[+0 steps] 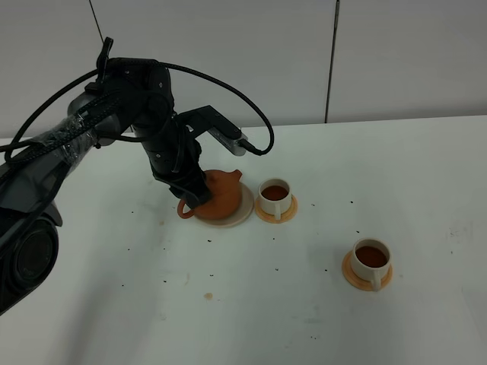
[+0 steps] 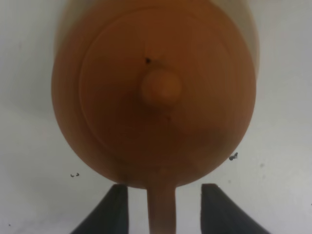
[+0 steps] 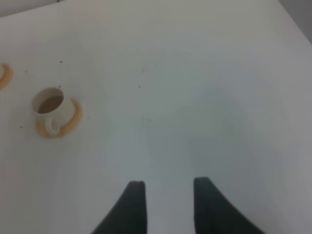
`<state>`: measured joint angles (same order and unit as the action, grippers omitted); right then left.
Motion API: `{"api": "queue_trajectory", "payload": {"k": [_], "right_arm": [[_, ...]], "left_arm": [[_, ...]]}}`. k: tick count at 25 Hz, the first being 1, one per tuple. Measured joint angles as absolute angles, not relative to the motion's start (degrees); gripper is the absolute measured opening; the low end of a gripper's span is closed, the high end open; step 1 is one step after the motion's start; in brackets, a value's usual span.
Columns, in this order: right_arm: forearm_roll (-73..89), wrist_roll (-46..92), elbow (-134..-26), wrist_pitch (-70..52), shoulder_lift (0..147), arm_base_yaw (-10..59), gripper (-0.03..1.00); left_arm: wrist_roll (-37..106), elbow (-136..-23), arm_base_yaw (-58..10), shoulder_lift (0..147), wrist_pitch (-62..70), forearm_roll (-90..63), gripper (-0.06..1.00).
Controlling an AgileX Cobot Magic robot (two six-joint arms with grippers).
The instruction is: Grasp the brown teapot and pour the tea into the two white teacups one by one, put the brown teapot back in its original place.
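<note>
No text, label, brand, number or sign can be read on anything in these views.

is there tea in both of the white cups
Yes, in the high view the cup beside the brown teapot and the cup farther right both hold dark reddish-brown liquid.

This looks like a robotics lab or test room, not a home. A plain white table stands against bare pale wall panels split by dark vertical seams. On the left a black robot arm (cables looped over it, one link wrapped in clear film) works above the tabletop, which is flecked with small dark specks.
</note>
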<state>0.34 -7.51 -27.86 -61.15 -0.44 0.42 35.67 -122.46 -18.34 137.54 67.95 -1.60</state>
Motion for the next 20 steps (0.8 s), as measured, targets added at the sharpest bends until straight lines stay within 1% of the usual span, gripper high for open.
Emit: {"api": "queue_trajectory", "payload": {"k": [9, 17, 20], "right_arm": [[0.3, -7.5, -27.9, -61.2, -0.4, 0.4, 0.24], [0.3, -7.5, -27.9, -61.2, -0.4, 0.4, 0.24], [0.3, -7.5, -27.9, -61.2, -0.4, 0.4, 0.24]], "left_arm": [[34.8, -122.5, -18.3, 136.5, 68.0, -1.6, 0.44], [33.2, -122.5, -18.3, 128.5, 68.1, -1.5, 0.44], [32.2, -122.5, -18.3, 124.7, 68.1, -1.2, 0.41]]}}
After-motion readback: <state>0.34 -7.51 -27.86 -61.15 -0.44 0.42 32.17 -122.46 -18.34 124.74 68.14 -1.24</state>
